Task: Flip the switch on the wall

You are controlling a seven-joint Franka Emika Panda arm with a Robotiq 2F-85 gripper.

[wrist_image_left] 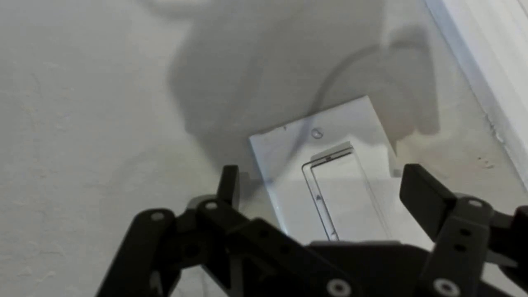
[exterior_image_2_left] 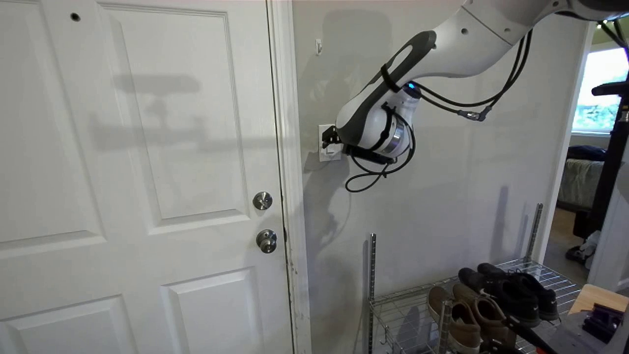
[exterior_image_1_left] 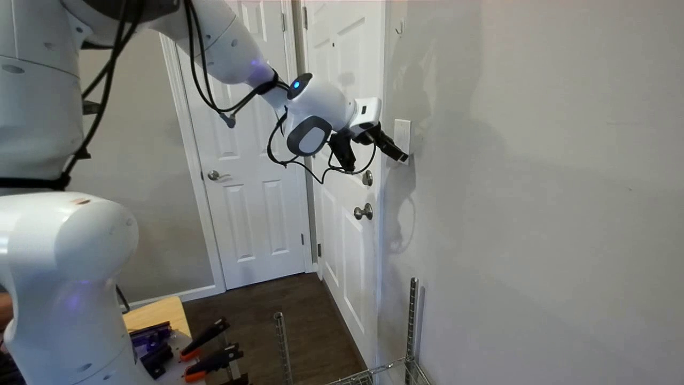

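Wrist view: we noted the gripper (wrist_image_left: 321,184) with jaws spread. The switch (wrist_image_left: 340,181), on the wall (wrist_image_left: 115,111), showed at twelve o'clock between the fingertips (wrist_image_left: 425,198), long axis eleven to five; contact unclear. Pressing it, we judged, needed closing or a sideways shift.

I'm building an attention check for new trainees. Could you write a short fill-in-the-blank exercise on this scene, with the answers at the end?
1. In the wrist view, the tool is ____ rather than shut.
2. The switch is mounted on the ____, beside the door frame.
3. Of the door knob and the deadbolt, the higher is the ____.
4. On the wire rack, the shoes next to the brown pair are ____.

Missing words: open; wall; deadbolt; black.
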